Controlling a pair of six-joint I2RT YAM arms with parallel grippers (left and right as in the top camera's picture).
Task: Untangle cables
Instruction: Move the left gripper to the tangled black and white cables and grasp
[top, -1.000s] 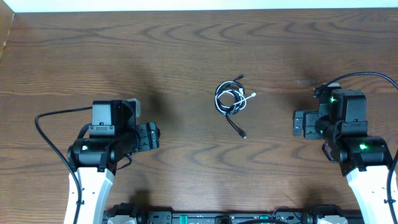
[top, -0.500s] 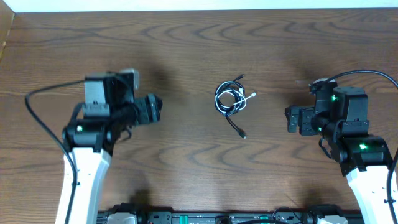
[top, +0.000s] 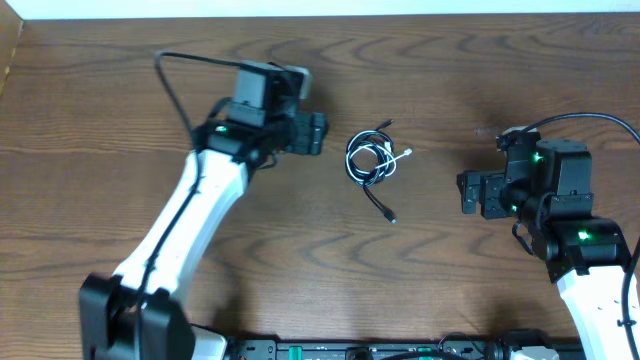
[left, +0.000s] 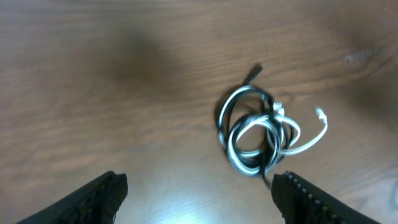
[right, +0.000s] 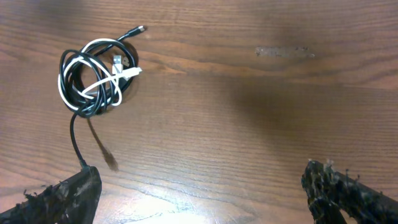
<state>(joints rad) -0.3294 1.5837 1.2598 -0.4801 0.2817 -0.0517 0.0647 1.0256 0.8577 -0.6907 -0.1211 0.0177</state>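
1. Black and white cables (top: 370, 160): two thin cords wound together into one small, flat coil of several round loops. The coil lies on the table (top: 300, 260) near its middle, a little toward the far edge, and touches neither arm.
2. Black cord (right: 74, 140): one tail leaves the coil toward the near edge and ends in a small plug. A second black plug end pokes out on the far side.
3. White cord (right: 127, 73): a short free end with a pale plug sticks out toward the right edge.
4. Hard to make out: which cord passes over which inside the coil. The left wrist view is soft and blurred.
5. Left gripper (top: 320, 133): just beside the coil, on the side toward the left edge. Its jaws are spread wide with nothing between them. Its own camera shows only two dark fingertips (left: 106, 193), cut off at the bottom.
6. Right gripper (top: 466, 194): well apart from the coil, toward the right edge. Its jaws are at full spread and empty. Its fingertips (right: 68, 193) look ragged and matte black, and are likewise cut off.
7. Table surface: dark brown wood grain, smooth, with a faint sheen.
8. Pale smudge (right: 283, 51): on the wood, between the coil and the right edge.
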